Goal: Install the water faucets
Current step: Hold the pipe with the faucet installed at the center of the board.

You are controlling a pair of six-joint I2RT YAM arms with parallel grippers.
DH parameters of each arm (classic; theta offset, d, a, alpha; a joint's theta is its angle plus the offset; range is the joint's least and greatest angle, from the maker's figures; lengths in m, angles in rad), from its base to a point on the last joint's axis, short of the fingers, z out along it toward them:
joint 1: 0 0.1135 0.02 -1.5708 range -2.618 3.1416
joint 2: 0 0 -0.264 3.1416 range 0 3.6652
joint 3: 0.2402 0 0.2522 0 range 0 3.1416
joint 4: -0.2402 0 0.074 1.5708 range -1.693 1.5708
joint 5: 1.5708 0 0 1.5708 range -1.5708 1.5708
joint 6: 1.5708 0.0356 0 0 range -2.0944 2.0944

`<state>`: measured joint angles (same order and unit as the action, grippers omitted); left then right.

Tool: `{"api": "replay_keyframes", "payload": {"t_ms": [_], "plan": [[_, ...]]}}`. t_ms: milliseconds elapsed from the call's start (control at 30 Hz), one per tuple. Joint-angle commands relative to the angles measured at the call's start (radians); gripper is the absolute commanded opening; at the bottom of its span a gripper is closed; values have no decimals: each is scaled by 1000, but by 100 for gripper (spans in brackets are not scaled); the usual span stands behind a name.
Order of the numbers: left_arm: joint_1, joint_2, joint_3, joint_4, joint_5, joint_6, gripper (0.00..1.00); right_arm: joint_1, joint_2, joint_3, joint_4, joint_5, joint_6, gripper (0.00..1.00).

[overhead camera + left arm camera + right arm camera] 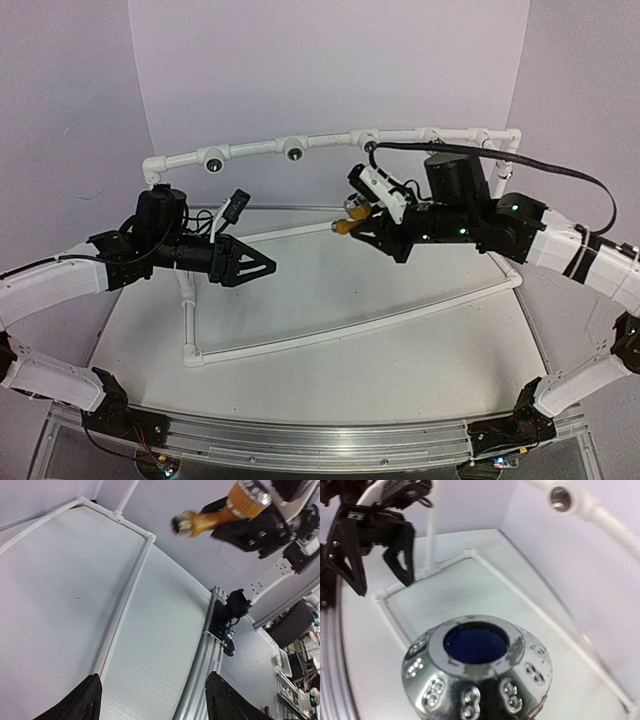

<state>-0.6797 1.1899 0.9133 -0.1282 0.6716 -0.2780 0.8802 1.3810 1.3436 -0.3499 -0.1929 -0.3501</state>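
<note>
The faucet (343, 228) is yellow-orange with a brass-coloured end, and its silvery knob (477, 680), stamped with small ring marks, has a deep blue centre. The pipe frame (330, 335) is white with dark sockets (293, 152), over a pale grey table (400, 375). The left gripper (268, 265) and right gripper (358, 222) are black.

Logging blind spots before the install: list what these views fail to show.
Top external: the yellow-orange faucet is too small to show its threads.
Right wrist: its chrome knob fills the foreground, hiding the fingers of the right gripper.
Left wrist: the left gripper shows only fingertips; the bottom edge cuts off the rest.
</note>
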Motion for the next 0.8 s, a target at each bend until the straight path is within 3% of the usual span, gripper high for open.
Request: {"api": "replay_keyframes", "payload": {"t_ms": [0, 133, 300, 433, 567, 767], "plan": [[-27, -6, -88, 122, -244, -1, 74, 3, -63, 100, -82, 471, -230, 0], [-143, 123, -34, 151, -340, 94, 77, 39, -80, 89, 1, 645, -513, 0], [-252, 360, 121, 154, -429, 193, 78, 108, -37, 94, 169, 835, -886, 0], [-319, 583, 259, 151, -484, 269, 79, 144, -19, 63, 291, 924, -1095, 0], [-359, 768, 411, 89, -472, 327, 82, 147, 7, 57, 336, 948, -1161, 0], [-389, 953, 584, 5, -579, 420, 84, 108, 22, 32, 406, 895, -1213, 0]]}}
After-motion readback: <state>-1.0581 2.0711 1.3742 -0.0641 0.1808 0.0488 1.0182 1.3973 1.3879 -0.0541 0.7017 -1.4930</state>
